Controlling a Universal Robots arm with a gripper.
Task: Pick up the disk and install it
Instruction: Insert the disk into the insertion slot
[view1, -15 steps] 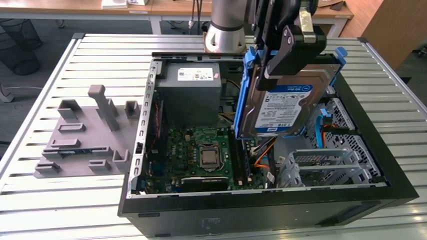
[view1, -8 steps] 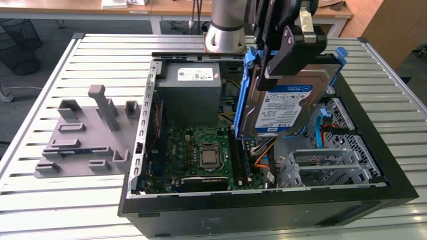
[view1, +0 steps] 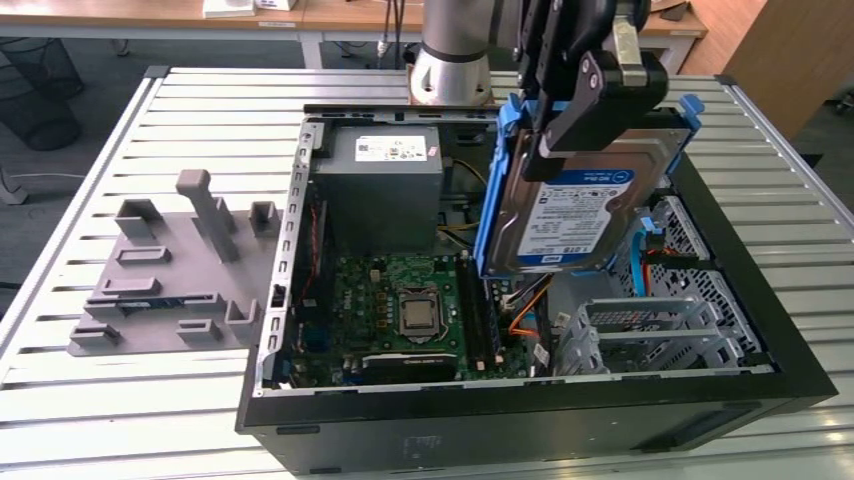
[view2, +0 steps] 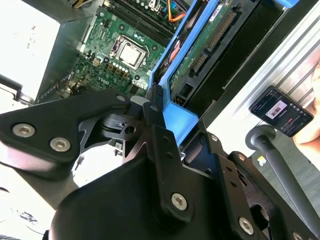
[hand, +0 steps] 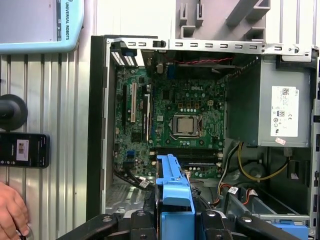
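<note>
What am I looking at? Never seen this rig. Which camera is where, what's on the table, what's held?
One robot arm with a two-finger gripper. The exterior view is from a camera off the arm, looking down at the slatted metal table. Both wrist views are from cameras riding near the gripper. On the table lies an open computer case, its motherboard and grey power supply exposed; a grey fixture plate sits beside it, on the exterior view's left. The gripper is shut on the disk, a silver drive in a blue frame, held on edge above the case. The first wrist view also catches a person's hand and a phone beside the case.
</note>
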